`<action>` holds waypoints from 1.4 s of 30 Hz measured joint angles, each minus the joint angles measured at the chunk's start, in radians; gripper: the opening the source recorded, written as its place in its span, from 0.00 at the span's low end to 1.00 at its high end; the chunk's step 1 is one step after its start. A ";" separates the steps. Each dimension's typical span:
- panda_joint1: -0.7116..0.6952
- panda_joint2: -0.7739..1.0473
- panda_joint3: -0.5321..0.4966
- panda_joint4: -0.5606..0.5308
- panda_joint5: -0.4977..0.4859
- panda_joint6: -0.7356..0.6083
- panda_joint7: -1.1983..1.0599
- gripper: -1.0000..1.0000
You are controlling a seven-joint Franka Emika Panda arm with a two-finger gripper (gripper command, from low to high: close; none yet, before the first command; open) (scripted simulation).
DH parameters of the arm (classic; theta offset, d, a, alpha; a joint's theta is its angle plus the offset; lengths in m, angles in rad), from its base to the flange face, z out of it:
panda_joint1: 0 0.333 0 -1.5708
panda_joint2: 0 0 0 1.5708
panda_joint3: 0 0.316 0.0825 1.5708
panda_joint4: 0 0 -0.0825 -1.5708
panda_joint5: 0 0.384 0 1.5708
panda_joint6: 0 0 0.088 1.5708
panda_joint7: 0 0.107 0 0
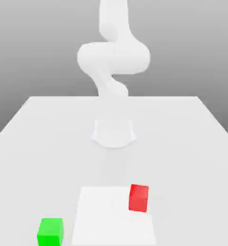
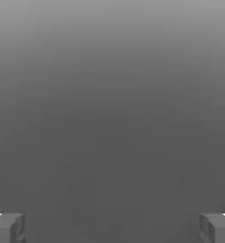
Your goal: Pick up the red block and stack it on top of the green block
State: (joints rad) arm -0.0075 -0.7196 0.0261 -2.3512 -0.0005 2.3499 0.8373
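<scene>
In the hand view the gripper (image 2: 112, 228) has its grey fingertips (image 2: 7, 228) spread wide, holding nothing. In the exterior view, the small bright-red matte cube (image 1: 138, 197) sits on the white table (image 1: 183, 144), well apart from the small bright-green matte cube (image 1: 50, 231) toward the exterior view's left.

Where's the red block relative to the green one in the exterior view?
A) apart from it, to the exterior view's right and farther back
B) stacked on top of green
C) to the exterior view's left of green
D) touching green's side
A: the red block sits apart from the green block, farther to the exterior view's right and farther back on the table, with bare surface between them.
</scene>
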 joint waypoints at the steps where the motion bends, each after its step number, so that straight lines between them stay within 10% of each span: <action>1: -0.003 0.039 0.012 -0.024 -0.001 0.024 0.018 0.50; 18: -0.004 0.670 0.160 -0.405 -0.006 0.408 0.307 0.50; 25: 0.044 0.923 0.090 -0.405 -0.124 0.609 0.418 0.50; 26: 0.061 0.953 0.070 -0.401 -0.138 0.635 0.428 0.00; 42: 0.001 0.745 0.105 -0.396 -0.010 0.422 0.398 0.00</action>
State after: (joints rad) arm -0.0065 0.0250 0.1310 -2.7475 -0.0102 2.7717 1.2355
